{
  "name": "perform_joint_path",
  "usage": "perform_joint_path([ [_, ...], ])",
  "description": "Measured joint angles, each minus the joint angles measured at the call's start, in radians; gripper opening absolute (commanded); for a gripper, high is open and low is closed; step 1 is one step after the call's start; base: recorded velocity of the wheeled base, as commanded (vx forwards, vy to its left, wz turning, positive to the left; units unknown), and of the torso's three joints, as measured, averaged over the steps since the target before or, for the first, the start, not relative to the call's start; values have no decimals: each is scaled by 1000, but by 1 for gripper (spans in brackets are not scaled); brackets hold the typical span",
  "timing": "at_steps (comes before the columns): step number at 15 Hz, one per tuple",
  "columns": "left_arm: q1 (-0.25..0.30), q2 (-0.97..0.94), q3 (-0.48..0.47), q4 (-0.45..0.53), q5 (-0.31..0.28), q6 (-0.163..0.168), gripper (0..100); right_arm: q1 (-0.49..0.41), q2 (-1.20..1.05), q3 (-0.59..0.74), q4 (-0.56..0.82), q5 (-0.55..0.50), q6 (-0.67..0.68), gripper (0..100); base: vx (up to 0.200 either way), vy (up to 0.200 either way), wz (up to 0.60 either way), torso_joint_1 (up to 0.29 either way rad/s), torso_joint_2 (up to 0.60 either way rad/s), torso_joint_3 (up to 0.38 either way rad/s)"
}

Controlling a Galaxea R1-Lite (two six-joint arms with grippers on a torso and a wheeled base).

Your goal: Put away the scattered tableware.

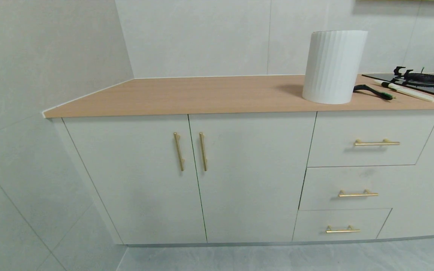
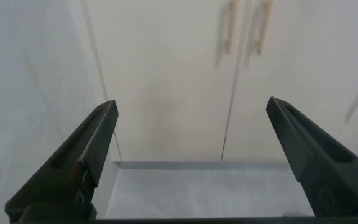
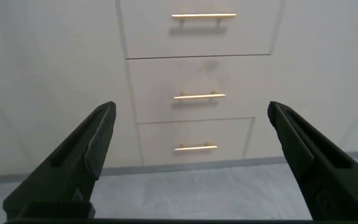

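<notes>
Handling of the tableware: two long pieces, a black-handled utensil with a green end and a pale utensil. I judge both to be light, stiff and thin, a little slippery on the smooth wood, and not fragile.
Place of the tableware: both lie flat on the desk, at the robot's right, just beside the white ribbed holder. The pale one reaches the edge of the stove; I cannot tell whether it rests on it.
Where to take hold: at the middle of each handle, across the narrow side. They lie very low, so a claw must close right at the surface.
White ribbed holder: it stands upright and is tall, and is probably where the pieces go. Its inside is hidden. It looks light, so a push could tip it.
Left claw: spread wide, holding nothing, low in front of the cupboard doors.
Right claw: spread wide, holding nothing, low in front of the drawers.
Writing: no brand, label or readable print can be made out on any of these things.
</notes>
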State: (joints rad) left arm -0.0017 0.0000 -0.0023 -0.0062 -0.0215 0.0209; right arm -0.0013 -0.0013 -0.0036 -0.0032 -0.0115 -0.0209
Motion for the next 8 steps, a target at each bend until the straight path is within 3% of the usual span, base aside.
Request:
perform_joint_path([
  [1,0,0,1,12,-9,16,100,0,0,2,1,10,2,100,0,0,0,0,0,0],
  [8,0,0,2,11,-13,-11,100,1,-1,4,1,14,7,100,0,0,0,0,0,0],
])
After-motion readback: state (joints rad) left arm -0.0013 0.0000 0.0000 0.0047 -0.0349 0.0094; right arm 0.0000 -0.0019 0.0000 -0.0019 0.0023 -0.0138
